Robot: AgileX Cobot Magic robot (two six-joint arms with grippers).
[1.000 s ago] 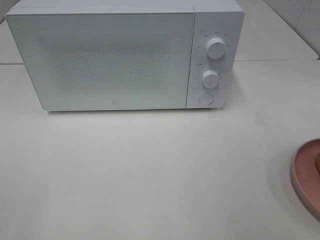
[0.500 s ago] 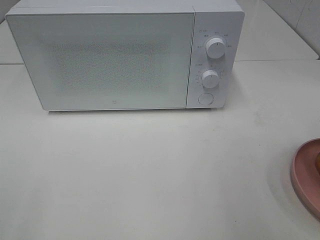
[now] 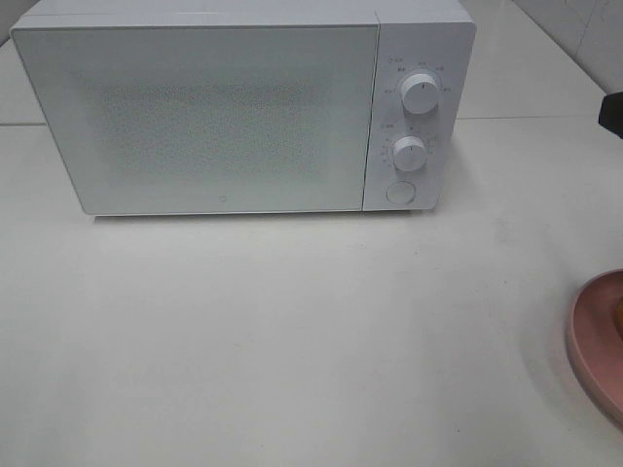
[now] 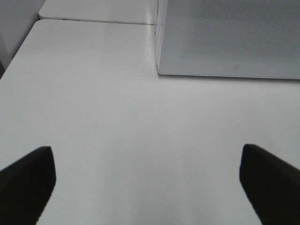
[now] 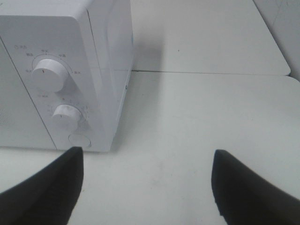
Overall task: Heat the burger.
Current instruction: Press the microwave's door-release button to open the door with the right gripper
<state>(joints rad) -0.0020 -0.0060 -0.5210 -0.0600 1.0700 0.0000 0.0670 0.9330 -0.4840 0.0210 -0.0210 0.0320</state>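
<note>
Both pincers stand wide with nothing between the jaws. Seen from its own wrist camera, the left pincer (image 4: 150, 187) hangs over the bare white table (image 4: 117, 117). Its two dark fingers (image 4: 28, 183) are spread well apart and angled down and forward toward the near corner of the microwave (image 4: 229, 37), well short of it. The right pincer (image 5: 147, 187) is posed the same way, with fingers (image 5: 255, 187) spread and tilted down over the table. It is aimed just past the microwave's control side, where the upper knob (image 5: 47, 75), the lower knob (image 5: 66, 116) and the round button (image 5: 79, 139) sit in a column. In the high view only a dark bit of the right arm (image 3: 613, 113) pokes in at the right edge, in the upper half of the frame. At the lower right edge of that view lies the pink plate (image 3: 589, 336), cut off by the frame, and the burger (image 3: 619, 313) shows only as a thin golden sliver on it — well apart from the microwave. Farthest back, the microwave fills the upper part of the frame, its door (image 3: 214, 117) shut
</note>
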